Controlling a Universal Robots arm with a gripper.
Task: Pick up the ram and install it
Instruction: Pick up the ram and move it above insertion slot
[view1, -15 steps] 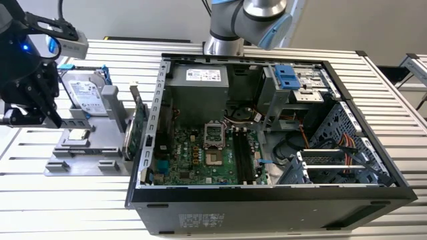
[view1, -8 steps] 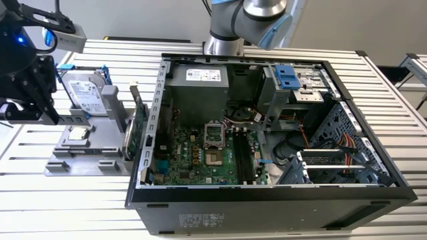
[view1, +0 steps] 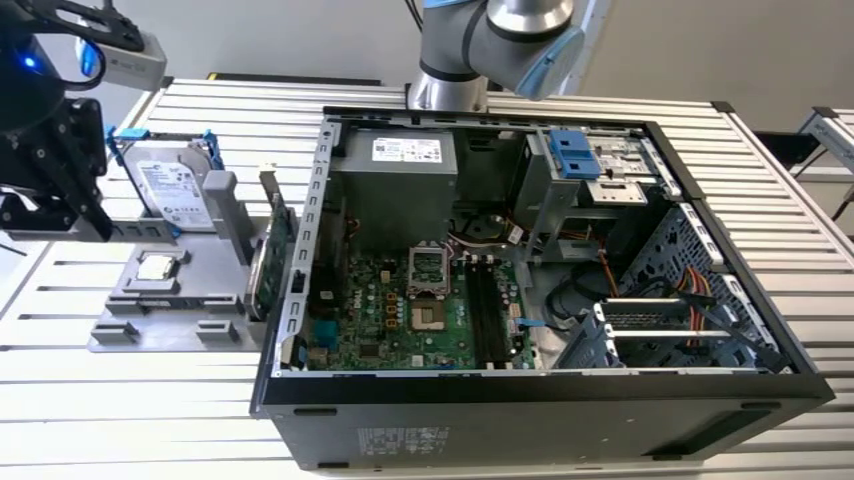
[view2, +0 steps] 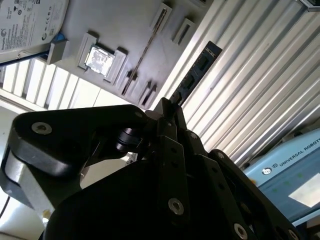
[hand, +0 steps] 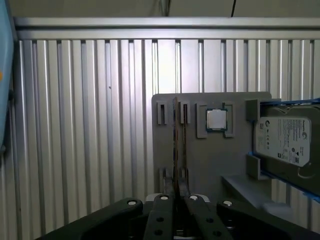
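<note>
The ram (view2: 197, 72) is a long narrow stick with dark chips, and it juts out from my fingertips over the ribbed table. In the first wrist view the ram (hand: 175, 145) shows edge-on as a thin line running from between my fingers across the grey fixture. My gripper (view2: 172, 102) (hand: 176, 197) is shut on the ram's near end and hangs well above the fixture. In the exterior view my gripper (view1: 60, 222) is at the far left, above and left of the fixture.
The grey fixture (view1: 120, 300) (hand: 235, 165) holds a silver hard drive (view1: 174, 190) (hand: 285, 140), a square chip (view1: 158, 266) (hand: 216, 120) and a standing green card (view1: 275, 260). To the exterior view's right lies the open computer case (view1: 534, 400), its motherboard (view1: 400, 320) showing long dark slots (view1: 487, 325).
</note>
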